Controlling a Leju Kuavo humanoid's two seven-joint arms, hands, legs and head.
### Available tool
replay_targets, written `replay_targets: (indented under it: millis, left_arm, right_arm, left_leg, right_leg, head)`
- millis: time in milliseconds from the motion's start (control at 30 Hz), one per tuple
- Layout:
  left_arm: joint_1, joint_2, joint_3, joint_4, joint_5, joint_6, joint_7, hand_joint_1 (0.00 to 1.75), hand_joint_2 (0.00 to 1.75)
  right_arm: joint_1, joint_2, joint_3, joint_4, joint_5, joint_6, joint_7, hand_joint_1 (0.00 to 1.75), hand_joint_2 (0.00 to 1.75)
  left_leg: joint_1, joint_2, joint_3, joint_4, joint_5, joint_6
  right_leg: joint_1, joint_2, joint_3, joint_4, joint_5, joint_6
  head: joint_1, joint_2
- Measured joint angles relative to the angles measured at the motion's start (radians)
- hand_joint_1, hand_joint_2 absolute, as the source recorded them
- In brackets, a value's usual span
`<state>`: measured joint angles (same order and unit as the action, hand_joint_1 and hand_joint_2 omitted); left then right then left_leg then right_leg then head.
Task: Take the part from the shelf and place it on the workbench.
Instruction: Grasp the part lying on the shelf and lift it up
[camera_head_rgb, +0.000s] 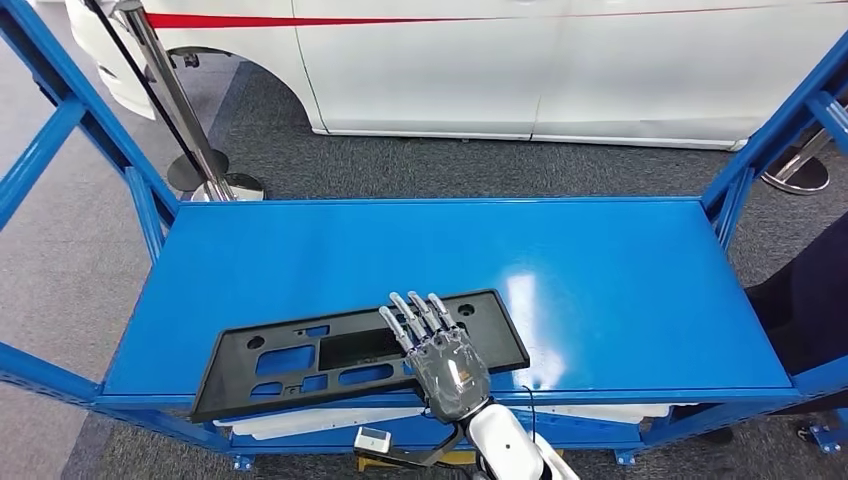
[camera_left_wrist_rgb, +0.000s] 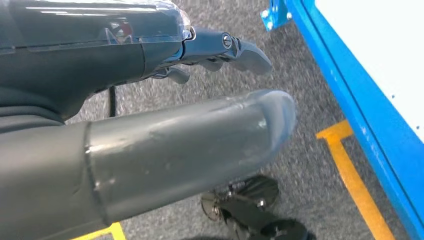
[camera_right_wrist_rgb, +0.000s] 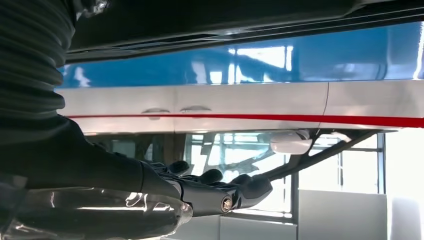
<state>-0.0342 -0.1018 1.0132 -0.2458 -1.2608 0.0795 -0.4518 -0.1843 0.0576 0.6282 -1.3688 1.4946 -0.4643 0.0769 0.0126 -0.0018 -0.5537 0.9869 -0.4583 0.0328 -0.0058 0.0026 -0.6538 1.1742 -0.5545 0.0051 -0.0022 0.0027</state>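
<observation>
- Part (camera_head_rgb: 350, 355): flat black plastic panel, long and roughly rectangular, with several cut-out slots and round holes; lying on the blue tabletop (camera_head_rgb: 600, 290) near its front edge, left end sticking slightly past the edge.
- Right robot hand (camera_head_rgb: 440, 355): lying palm-down over the right portion of the part, fingers straight, extended and close together, not curling around anything; looks like it is resting on or just above the panel, contact not clear.
- Right wrist view is looking along the underside of the fingers (camera_right_wrist_rgb: 220, 192) toward the white car (camera_right_wrist_rgb: 300, 107); fingers lying flat, nothing pinched.
- Left robot hand (camera_left_wrist_rgb: 165, 115): hanging beside the blue frame (camera_left_wrist_rgb: 350, 100) over grey carpet, thick grey thumb and dark fingers extended, holding nothing.
- Step judgement: the part appears to be already down on the tabletop, so this is looking like the release end of the placing step.
- Next move probably calling for keeping the right robot hand low over the panel and moving it left, shifting the panel with it, since it is sitting close to the edge.
- Textures: tabletop is glossy painted metal, showing reflections; part is matte, thin and rigid-looking; floor is coarse grey carpet with yellow tape line (camera_left_wrist_rgb: 350, 175).
</observation>
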Motion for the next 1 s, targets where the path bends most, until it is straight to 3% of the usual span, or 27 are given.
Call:
replay_targets:
  millis: [67,100,133,233,300,400,467,567,600,633,700,733,767,833,867,933,1000]
  left_arm:
    - [-0.001,0.0,0.0,0.0,-0.005,0.0,-0.001,0.0,0.0]
    - [-0.001,0.0,0.0,0.0,-0.007,0.0,-0.001,0.0,0.0]
    - [-0.002,0.0,0.0,0.0,-0.009,-0.001,-0.002,0.0,0.0]
    - [-0.003,-0.003,0.0,0.0,-0.015,-0.001,-0.004,0.0,0.0]
    - [-0.004,-0.005,0.0,0.001,-0.017,-0.001,-0.004,0.0,0.0]
    - [-0.005,-0.006,0.0,0.001,-0.022,-0.001,-0.004,0.0,0.0]
    - [-0.006,-0.006,0.0,0.001,-0.026,-0.001,-0.005,0.0,0.0]
    - [-0.005,-0.009,0.0,0.001,-0.03,0.0,-0.006,0.0,0.0]
    - [-0.005,-0.009,0.0,0.001,-0.032,0.0,-0.007,0.0,0.0]
    - [-0.005,-0.01,0.0,0.001,-0.034,0.0,-0.007,0.0,0.0]
    - [-0.006,-0.01,0.0,0.001,-0.038,0.0,-0.008,0.0,0.0]
    - [-0.008,-0.01,0.0,0.001,-0.04,0.001,-0.008,0.0,0.0]
    - [-0.011,-0.01,0.0,0.001,-0.042,0.001,-0.008,0.0,0.0]
    - [-0.014,-0.011,0.0,0.001,-0.046,0.001,-0.007,0.0,0.0]
    - [-0.014,-0.011,0.0,0.002,-0.048,0.001,-0.006,0.0,0.0]
    - [-0.013,-0.014,0.0,0.002,-0.05,0.001,-0.004,0.0,0.0]
    - [-0.014,-0.015,0.0,0.002,-0.053,0.001,-0.003,0.0,0.0]
  right_arm:
    - [-0.004,0.001,0.002,0.012,0.0,0.006,-0.004,0.0,1.75]
    - [-0.008,0.003,0.003,0.021,-0.001,0.009,-0.007,0.0,1.75]
    - [-0.013,0.006,0.006,0.031,-0.003,0.011,-0.01,0.0,1.75]
    - [-0.04,0.022,0.023,0.07,-0.014,0.007,-0.018,0.0,1.75]
    - [-0.053,0.03,0.038,0.094,-0.019,0.002,-0.024,0.0,1.75]
    - [-0.061,0.04,0.064,0.12,-0.026,-0.002,-0.029,0.0,1.75]
    - [-0.067,0.048,0.082,0.132,-0.04,-0.008,-0.033,0.0,1.75]
    - [-0.071,0.057,0.105,0.165,-0.071,-0.024,-0.035,0.0,1.75]
    - [-0.071,0.058,0.111,0.178,-0.08,-0.03,-0.034,0.0,1.75]
    - [-0.073,0.059,0.115,0.192,-0.086,-0.037,-0.031,0.0,1.75]
    - [-0.082,0.067,0.12,0.223,-0.094,-0.05,-0.026,0.0,1.75]
    - [-0.089,0.073,0.122,0.239,-0.097,-0.053,-0.024,0.16,1.75]
    - [-0.095,0.079,0.123,0.254,-0.099,-0.052,-0.023,0.5,1.75]
    - [-0.107,0.089,0.124,0.282,-0.105,-0.047,-0.024,1.17,1.75]
    - [-0.112,0.093,0.124,0.297,-0.108,-0.044,-0.026,1.36,1.75]
    - [-0.119,0.1,0.126,0.325,-0.114,-0.042,-0.034,1.39,1.75]
    - [-0.121,0.102,0.127,0.348,-0.121,-0.044,-0.044,1.44,1.75]
  left_leg:
    - [-0.001,0.0,0.0,0.001,-0.001,0.003]
    - [-0.002,0.0,0.0,0.001,-0.002,0.003]
    - [-0.002,-0.001,0.001,0.002,-0.003,0.002]
    - [-0.003,-0.003,0.003,0.011,-0.011,-0.008]
    - [-0.006,-0.004,0.0,0.016,-0.016,-0.018]
    - [-0.003,-0.004,-0.004,0.024,-0.026,-0.035]
    - [0.001,-0.004,-0.03,0.086,-0.067,-0.046]
    - [0.004,-0.003,-0.119,0.275,-0.149,-0.058]
    - [0.005,-0.003,-0.135,0.304,-0.151,-0.06]
    - [0.006,-0.003,-0.133,0.295,-0.133,-0.06]
    - [0.008,-0.002,-0.076,0.172,-0.059,-0.058]
    - [0.007,-0.002,-0.042,0.101,-0.031,-0.055]
    - [0.005,-0.002,-0.017,0.049,-0.015,-0.051]
    - [0.0,-0.004,-0.001,0.015,-0.014,-0.041]
    - [0.001,-0.004,0.0,0.012,-0.011,-0.034]
    - [0.004,-0.002,0.004,0.002,-0.003,-0.021]
    - [0.008,0.001,0.006,-0.006,0.003,-0.01]
  right_leg:
    - [-0.003,0.0,-0.056,0.115,-0.044,0.005]
    - [-0.005,0.0,-0.065,0.133,-0.04,0.007]
    - [-0.006,-0.001,-0.057,0.115,-0.02,0.007]
    - [-0.006,-0.002,0.034,-0.076,0.073,-0.002]
    - [-0.002,-0.001,0.061,-0.136,0.085,-0.01]
    - [-0.002,-0.001,0.065,-0.146,0.087,-0.026]
    - [-0.007,-0.002,0.071,-0.155,0.09,-0.038]
    - [-0.006,-0.005,0.073,-0.155,0.088,-0.044]
    - [-0.006,-0.005,0.074,-0.154,0.087,-0.044]
    - [-0.006,-0.004,0.075,-0.153,0.086,-0.043]
    - [-0.006,-0.001,0.079,-0.151,0.082,-0.04]
    - [-0.005,0.001,0.081,-0.15,0.08,-0.037]
    - [-0.003,0.002,0.082,-0.15,0.08,-0.032]
    - [-0.001,0.004,0.082,-0.152,0.081,-0.021]
    - [-0.002,0.005,0.083,-0.154,0.083,-0.014]
    - [-0.002,0.005,0.079,-0.14,0.071,-0.004]
    - [-0.002,0.003,0.041,-0.054,0.017,0.002]
  head:
    - [0.0,0.0]
    - [0.0,0.0]
    - [0.0,0.0]
    - [0.0,0.0]
    - [0.0,0.0]
    - [0.0,0.0]
    - [-0.001,0.0]
    - [-0.001,0.0]
    - [-0.001,0.0]
    - [-0.001,0.0]
    - [-0.001,0.0]
    - [0.0,0.0]
    - [0.0,0.0]
    - [0.0,0.0]
    - [0.0,0.0]
    - [0.0,0.0]
    - [0.0,0.0]
